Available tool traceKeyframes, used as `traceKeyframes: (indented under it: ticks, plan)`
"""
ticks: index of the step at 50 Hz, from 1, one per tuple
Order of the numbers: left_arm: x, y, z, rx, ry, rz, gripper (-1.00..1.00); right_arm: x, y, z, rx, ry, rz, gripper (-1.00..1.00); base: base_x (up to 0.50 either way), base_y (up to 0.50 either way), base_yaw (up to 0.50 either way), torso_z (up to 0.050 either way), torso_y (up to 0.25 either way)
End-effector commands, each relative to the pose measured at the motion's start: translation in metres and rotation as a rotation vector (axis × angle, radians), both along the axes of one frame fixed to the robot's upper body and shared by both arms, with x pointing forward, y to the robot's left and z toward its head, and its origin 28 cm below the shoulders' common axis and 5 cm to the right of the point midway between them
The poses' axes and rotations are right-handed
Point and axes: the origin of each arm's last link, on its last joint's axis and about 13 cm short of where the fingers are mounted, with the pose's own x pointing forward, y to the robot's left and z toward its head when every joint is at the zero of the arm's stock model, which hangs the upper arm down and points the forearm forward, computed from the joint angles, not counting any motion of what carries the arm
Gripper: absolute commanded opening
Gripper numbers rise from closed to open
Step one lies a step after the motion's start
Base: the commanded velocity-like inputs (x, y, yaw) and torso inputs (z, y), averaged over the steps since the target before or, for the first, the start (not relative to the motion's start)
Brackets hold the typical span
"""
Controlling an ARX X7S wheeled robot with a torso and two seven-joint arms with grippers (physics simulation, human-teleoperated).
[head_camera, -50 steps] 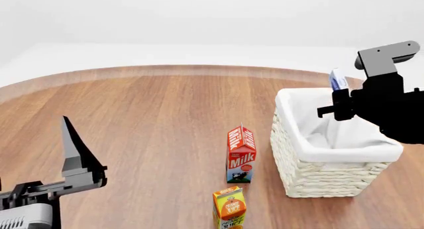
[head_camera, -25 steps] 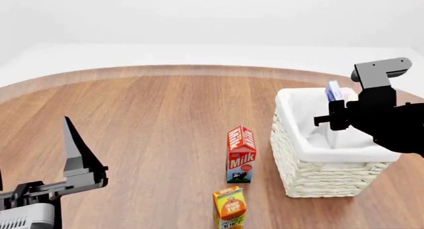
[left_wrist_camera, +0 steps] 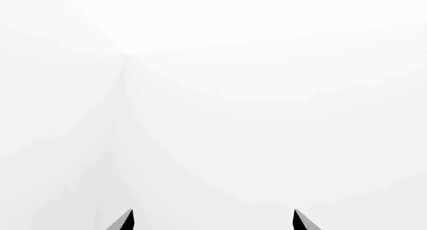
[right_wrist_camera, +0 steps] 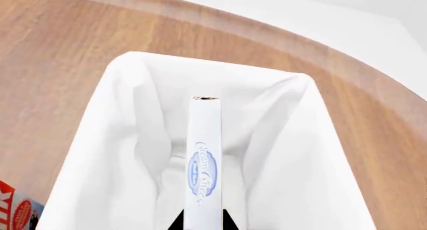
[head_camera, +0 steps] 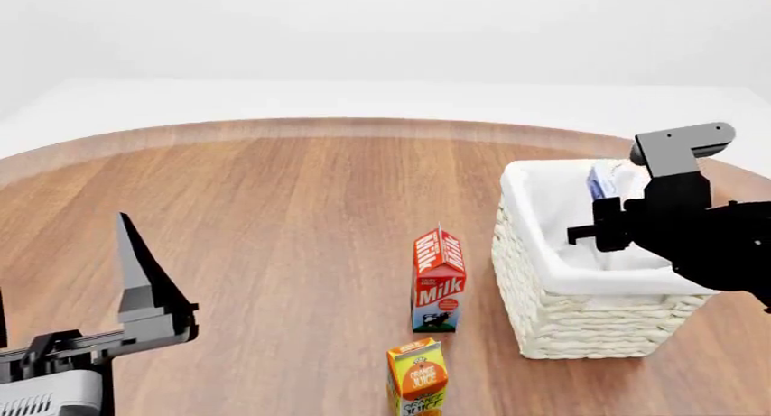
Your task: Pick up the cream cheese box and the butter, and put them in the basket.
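Observation:
The cream cheese box (right_wrist_camera: 203,165), white with a blue oval, stands on edge between the fingers of my right gripper (right_wrist_camera: 203,216), which is shut on it. It hangs over the white liner inside the basket (right_wrist_camera: 113,140). In the head view, the box (head_camera: 606,178) sits at the far rim of the wicker basket (head_camera: 579,326), with the right gripper (head_camera: 602,207) just over the opening. My left gripper (head_camera: 67,294) is open at the near left, empty, and its wrist view shows only the gripper (left_wrist_camera: 212,221) against blank white. The butter is out of view.
A red-and-white milk carton (head_camera: 439,281) stands just left of the basket, and its corner (right_wrist_camera: 17,212) shows in the right wrist view. An orange juice carton (head_camera: 418,377) stands nearer, at the bottom edge. The round wooden table's far edge (head_camera: 361,125) curves behind.
My right gripper has come down and slightly nearer with the cream cheese box, from above the basket's far rim to its opening. The left arm has barely moved.

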Motion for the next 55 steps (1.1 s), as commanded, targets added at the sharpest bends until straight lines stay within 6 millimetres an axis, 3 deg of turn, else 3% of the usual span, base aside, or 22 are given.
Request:
traceKeyframes:
  ticks: [1,3,4,19,30,32,39,41,43,55]
  plan:
    - [0.000,0.001,0.000,0.013,-0.006,0.012,1.00,0.003,0.002,0.006,-0.007,-0.034,0.031,-1.00,0.00,0.00,0.00,0.000,0.000]
    - [0.000,0.001,0.000,0.013,-0.005,0.011,1.00,0.003,0.001,0.006,-0.009,-0.032,0.029,-1.00,0.00,0.00,0.00,0.008,0.000]
    - [0.000,0.001,0.000,0.013,-0.005,0.011,1.00,0.004,0.001,0.005,-0.009,-0.030,0.029,1.00,0.00,0.00,0.00,0.000,0.000]
    - [0.000,0.001,0.000,0.013,-0.006,0.009,1.00,-0.003,0.004,0.010,-0.029,-0.052,0.054,1.00,0.00,0.00,0.00,0.000,0.000]
    - [0.000,0.001,0.001,0.013,-0.007,0.008,1.00,-0.028,0.007,0.021,-0.026,-0.129,0.076,1.00,0.00,0.00,0.00,0.000,0.001]
    - [-0.001,0.000,0.001,0.014,-0.008,0.007,1.00,-0.054,0.015,0.025,-0.043,-0.183,0.137,1.00,0.00,0.00,0.00,0.000,0.000]
    - [-0.001,0.000,0.002,0.014,-0.010,0.007,1.00,-0.081,0.027,0.029,-0.076,-0.247,0.226,1.00,0.00,0.00,0.00,0.000,0.000]
    - [-0.001,0.001,0.002,0.015,-0.014,0.010,1.00,-0.101,0.038,0.032,-0.095,-0.301,0.286,1.00,0.00,0.00,0.00,0.000,0.000]
    - [-0.002,0.001,0.003,0.014,-0.016,0.011,1.00,-0.108,0.042,0.032,-0.107,-0.318,0.314,1.00,0.00,0.00,0.00,0.000,0.000]
    - [-0.003,0.001,0.002,0.013,-0.018,0.012,1.00,-0.169,0.088,0.017,-0.124,-0.335,0.604,1.00,0.00,0.00,0.00,0.000,0.000]
